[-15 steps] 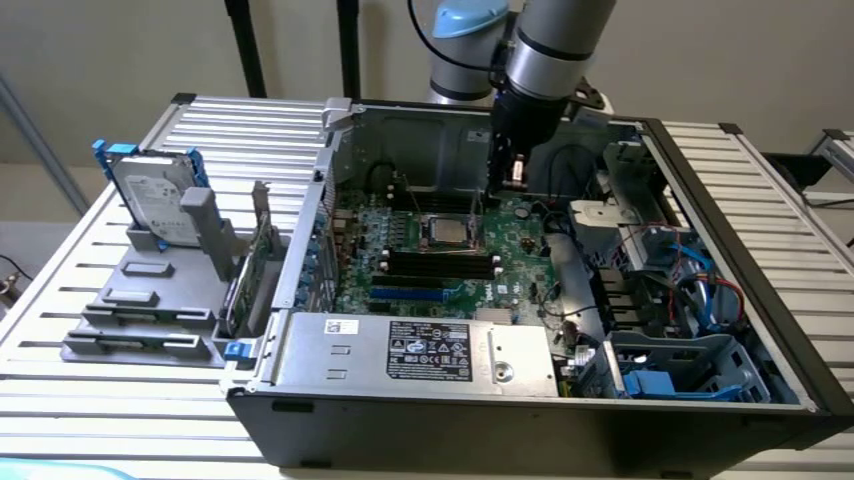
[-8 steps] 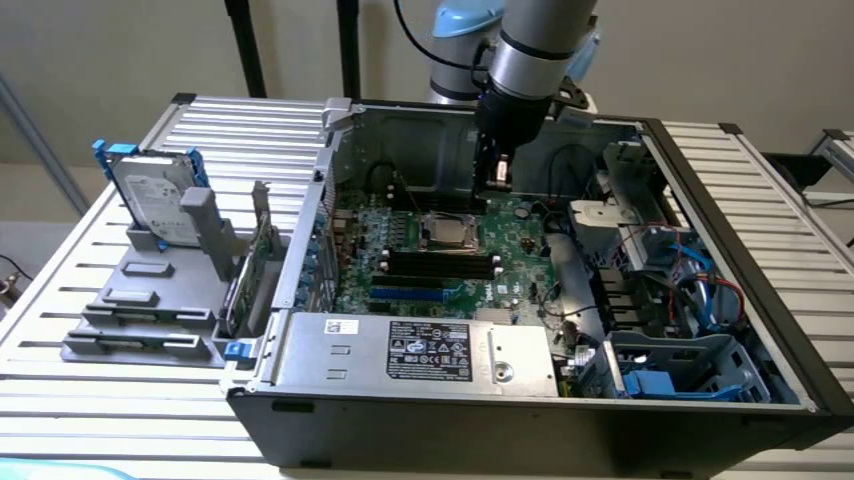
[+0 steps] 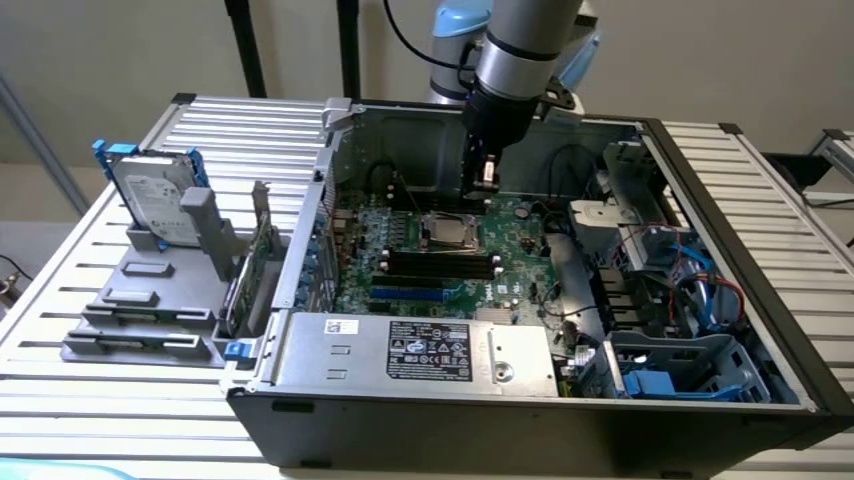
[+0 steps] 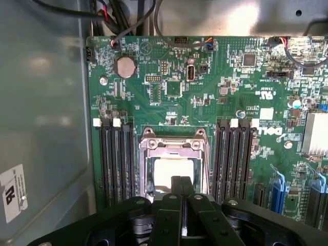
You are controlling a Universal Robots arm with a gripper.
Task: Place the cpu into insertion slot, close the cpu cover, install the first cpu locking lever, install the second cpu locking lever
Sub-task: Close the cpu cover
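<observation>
The insertion slot (image 4: 151, 154) sits on the green board (image 4: 215, 87) between two banks of long black memory slots. The cpu cover (image 4: 171, 145) lies flat over it. The cpu (image 4: 166, 171) shows as a pale silver square through the cover's window. My gripper (image 4: 181, 179) hangs just above the socket's near edge, its two black fingers pressed together with nothing between them. In the exterior view the gripper (image 3: 481, 185) reaches down into the open computer case, above and slightly behind the socket (image 3: 450, 232). I cannot make out how the locking levers stand.
Memory slots (image 4: 115, 159) flank the socket on both sides. A round coin battery (image 4: 125, 66) sits further up the board. The grey power supply (image 3: 414, 350) fills the case's front, and drive bays with blue cables (image 3: 667, 270) stand at the exterior view's right. A hard drive (image 3: 154, 200) stands outside the case.
</observation>
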